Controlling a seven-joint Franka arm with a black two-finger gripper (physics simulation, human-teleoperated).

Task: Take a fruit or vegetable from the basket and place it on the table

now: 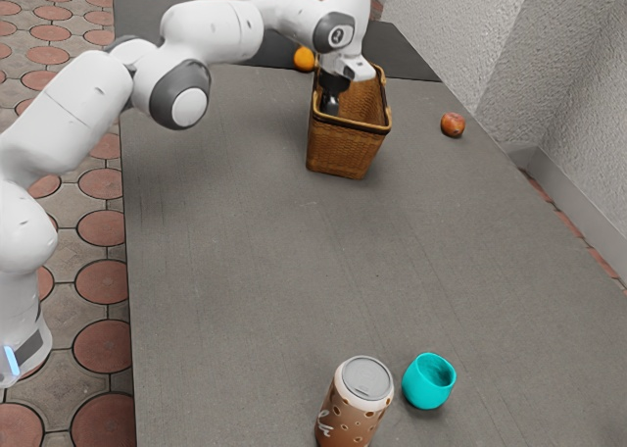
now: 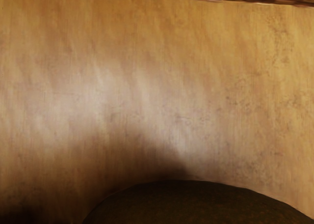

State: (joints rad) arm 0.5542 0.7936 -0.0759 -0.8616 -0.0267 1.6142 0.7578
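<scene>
- The broad grey flat-topped table (image 1: 225,251) carries everything and is where the fruit or vegetable should end up, with bare surface beside the basket for a gentle landing
- The white jointed robot arm (image 1: 211,30) comes in from the exterior view's left and bends down over the basket
- The brown woven open-topped basket (image 1: 343,151) stands upright, its walls leaving little room, so a straight lift seems wisest
- The black two-part claw (image 1: 331,104) is down inside the basket; I cannot tell whether it is spread, pressed together or pinching anything
- The brown-and-white patterned cylindrical can (image 1: 350,420) and, just beside it, the smaller teal rounded cup (image 1: 427,393) stand well apart from the basket
- The dark, faintly orange-flecked round fruit or vegetable (image 2: 201,203) is in the basket, right under the claw or in it; probably firm and light but apt to roll, so best taken across its widest part, with modest pressure against bruising
- The orange round fruit (image 1: 305,59) and red-orange round fruit (image 1: 452,124) lie outside the basket
</scene>
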